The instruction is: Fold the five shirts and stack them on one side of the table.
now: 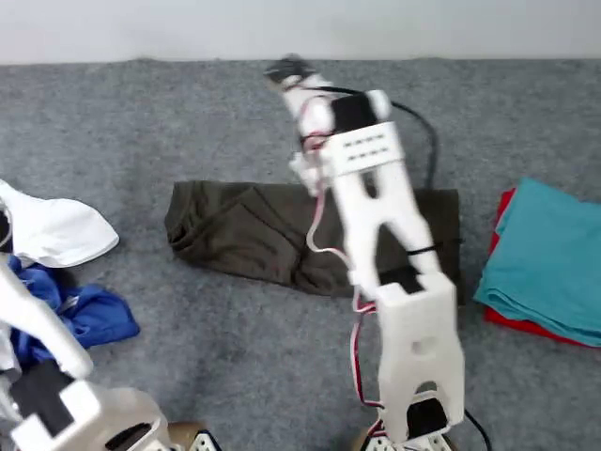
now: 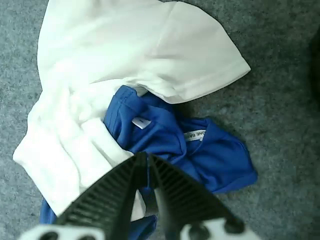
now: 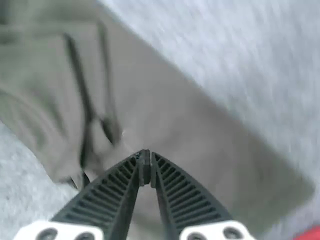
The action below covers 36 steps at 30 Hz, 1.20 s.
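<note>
right claw [image 3: 145,169] clenched over olive shirt [image 1: 235,235], left claw [image 2: 148,159] clenched over white shirt [image 2: 125,50] and blue shirt [image 2: 210,155]

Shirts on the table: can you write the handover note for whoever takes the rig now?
Left gripper: jaws shut, over the white shirt and blue shirt, heaped unfolded at one table edge.
Right gripper: jaws shut, over the olive shirt, spread mid-table.
Done: teal shirt folded atop red shirt at the opposite edge.
To do: fold olive, white, blue; add to that stack.
</note>
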Each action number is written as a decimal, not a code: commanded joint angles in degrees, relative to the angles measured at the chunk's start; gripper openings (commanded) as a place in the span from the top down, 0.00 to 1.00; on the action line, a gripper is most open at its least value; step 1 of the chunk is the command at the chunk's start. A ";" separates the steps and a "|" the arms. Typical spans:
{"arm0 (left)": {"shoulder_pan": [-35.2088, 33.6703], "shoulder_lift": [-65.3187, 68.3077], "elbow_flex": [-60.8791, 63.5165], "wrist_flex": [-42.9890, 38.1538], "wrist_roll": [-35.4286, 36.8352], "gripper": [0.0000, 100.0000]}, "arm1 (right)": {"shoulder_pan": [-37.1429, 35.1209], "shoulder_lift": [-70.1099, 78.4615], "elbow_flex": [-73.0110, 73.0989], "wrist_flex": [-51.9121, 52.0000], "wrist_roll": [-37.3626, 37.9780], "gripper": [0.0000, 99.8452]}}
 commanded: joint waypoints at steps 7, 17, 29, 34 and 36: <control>1.41 -7.47 6.46 1.23 -4.13 0.98 | 11.65 -10.15 12.31 2.07 -10.55 0.75; 1.49 -7.03 6.64 1.23 -4.13 0.98 | 21.32 -4.00 13.27 1.54 -13.54 0.75; 1.41 -7.56 6.64 1.32 -4.13 0.98 | 22.99 -12.26 26.55 -3.30 -11.60 0.75; 1.14 -7.56 6.64 1.32 -4.13 0.98 | 22.99 -21.32 41.32 -12.88 -11.43 0.75; 1.14 -7.56 6.64 1.32 -4.13 0.98 | 22.99 -23.60 46.33 -17.80 -10.81 0.75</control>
